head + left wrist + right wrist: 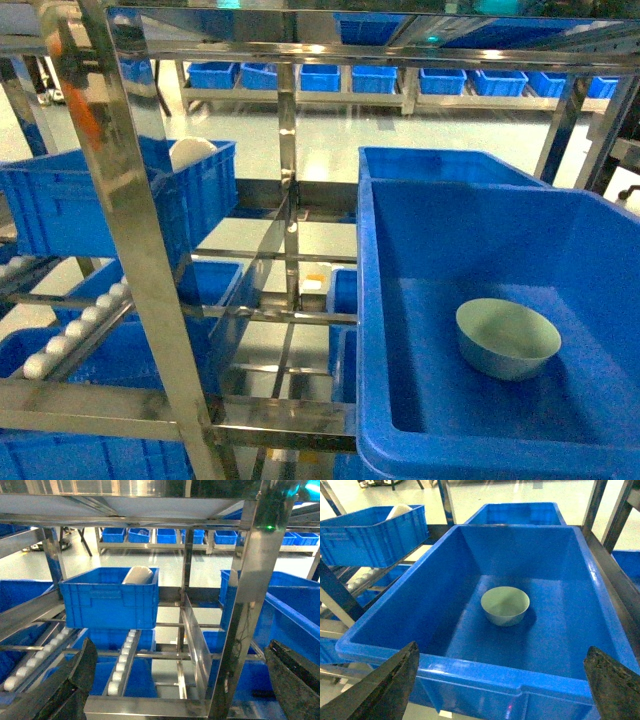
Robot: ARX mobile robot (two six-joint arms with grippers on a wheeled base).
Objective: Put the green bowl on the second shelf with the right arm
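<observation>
The green bowl (507, 338) is small, pale mint and upright, and it rests on the floor of a large blue tub (372, 330). That tub stands in the shiny steel rack, whose tier of bars and rails (290, 314) runs to its left; I cannot tell which tier is the second shelf. In the right wrist view the bowl (505, 605) lies mid-tub, beyond the tub's near rim (495, 672). My right gripper (502, 680) is open outside that rim, holding nothing. My left gripper (182, 680) is open before the rack's front rail. Neither gripper shows in the head view.
A blue crate (110, 200) holding a white round thing (190, 152) sits on the left tier above white rollers (70, 335). A slanted steel post (130, 250) stands close in front. A second blue tub (440, 165) stands behind the bowl's tub. Blue bins (320, 75) line the far wall.
</observation>
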